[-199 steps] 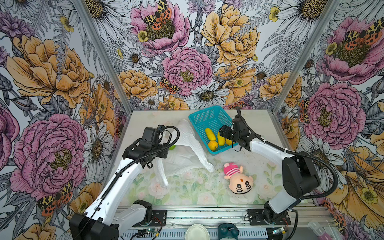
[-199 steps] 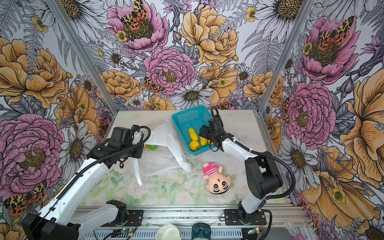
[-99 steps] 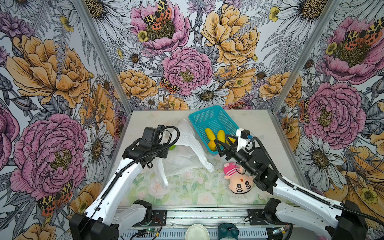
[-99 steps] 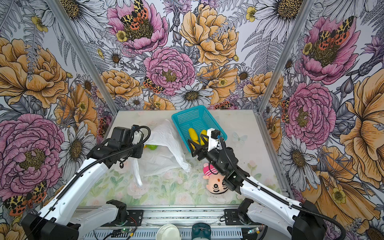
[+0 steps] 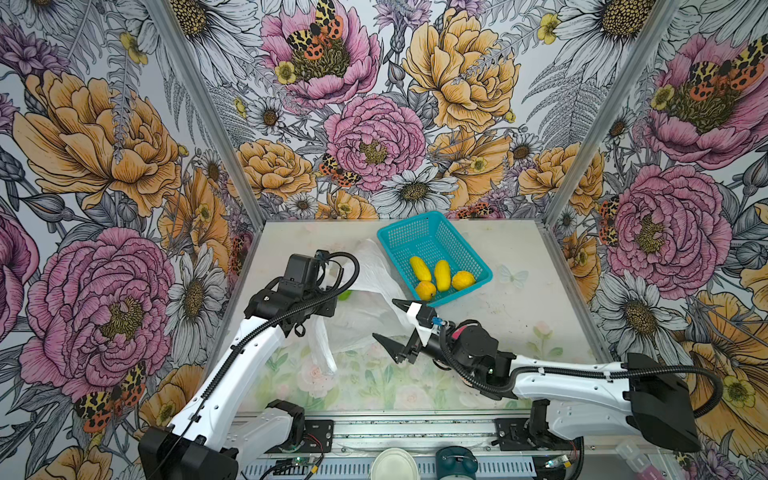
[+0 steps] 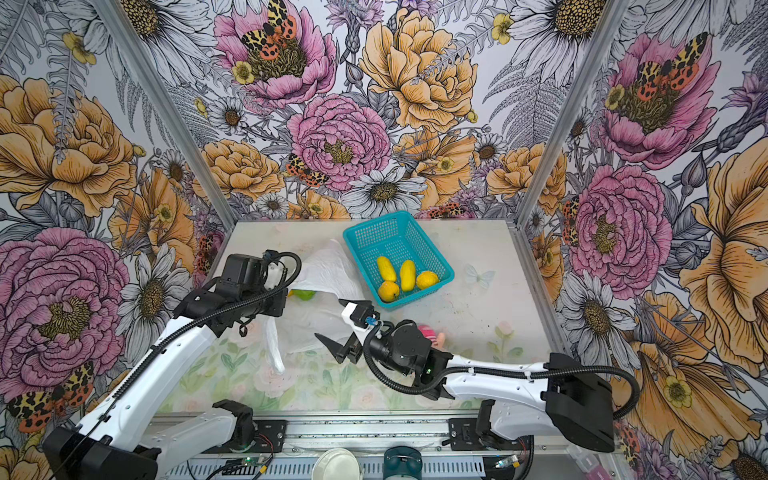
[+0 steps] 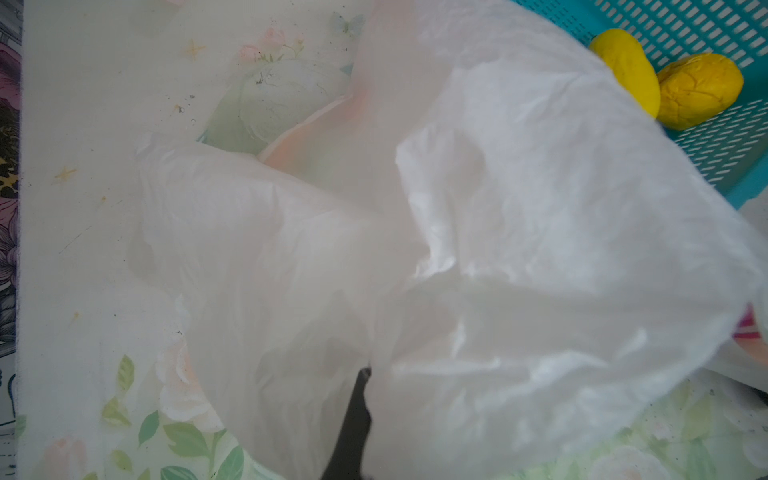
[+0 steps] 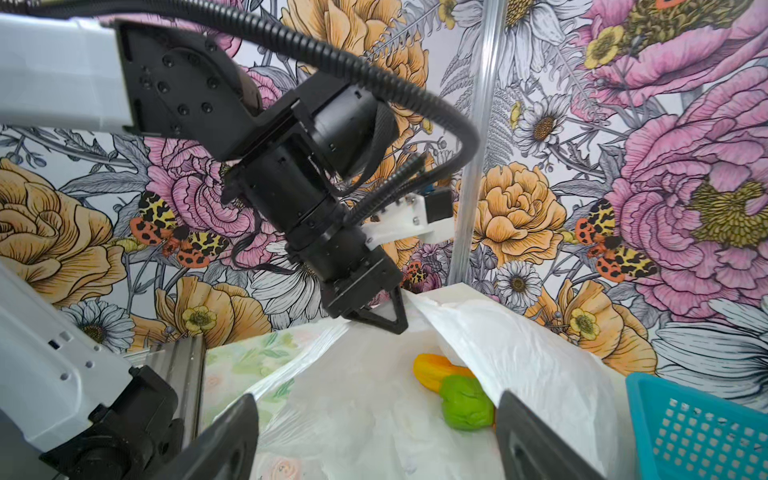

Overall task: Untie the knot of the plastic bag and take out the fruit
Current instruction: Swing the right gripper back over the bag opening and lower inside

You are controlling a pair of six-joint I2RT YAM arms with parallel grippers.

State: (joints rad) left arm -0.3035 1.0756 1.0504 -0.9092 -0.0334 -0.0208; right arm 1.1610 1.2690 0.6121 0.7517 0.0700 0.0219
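Black jaws of the R gripper (image 5: 384,318) are spread wide, nothing btwn them, and are aimed at the open mouth of the plastic bag (image 5: 374,274). The L gripper (image 8: 386,318) is pinched shut on the bag's upper edge, so the mouth is held up. Inside, a green fruit (image 8: 465,401) and an orange-yellow one (image 8: 432,368) are seen; no knot is made out. Risk: thin film could be nipped w/ the fruit, or glossy fruit squeezed away. Four yellow fruits (image 5: 441,274) are held in the teal basket (image 5: 461,242).
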